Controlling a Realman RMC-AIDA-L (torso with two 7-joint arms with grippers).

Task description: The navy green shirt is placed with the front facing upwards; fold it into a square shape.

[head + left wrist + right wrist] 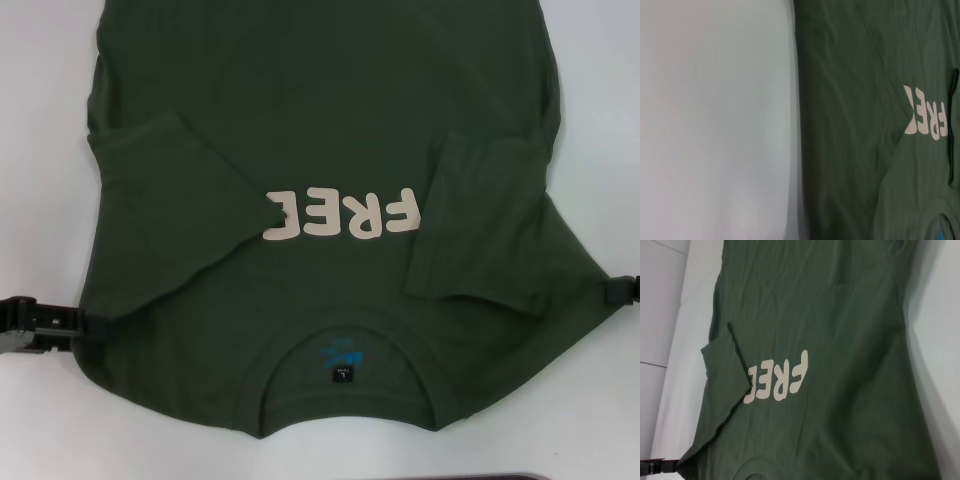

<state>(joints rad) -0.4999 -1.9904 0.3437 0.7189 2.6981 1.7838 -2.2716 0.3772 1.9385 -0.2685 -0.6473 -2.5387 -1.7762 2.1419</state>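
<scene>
White tabletop [40, 150] | dark olive-green cotton T-shirt [330, 130] lying face-up, collar nearest, both sleeves folded inward (narrowing toward a square) | left gripper [45, 325] sitting at its shoulder edge, right gripper [620, 290] opposite; left finger state impossible to tell, right fingers nearly shut.

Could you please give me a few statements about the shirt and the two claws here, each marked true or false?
1. The navy green shirt lies with its "FREE" lettering facing up. True.
2. Both sleeves are spread flat outward. False: both are folded in over the body, and the left sleeve covers part of the last letter.
3. The collar is at the edge nearest the robot. True.
4. The left claw hovers over the lettering. False: it is at the shirt's left edge, near the shoulder.
5. The right claw is at the shirt's right edge. True.
</scene>
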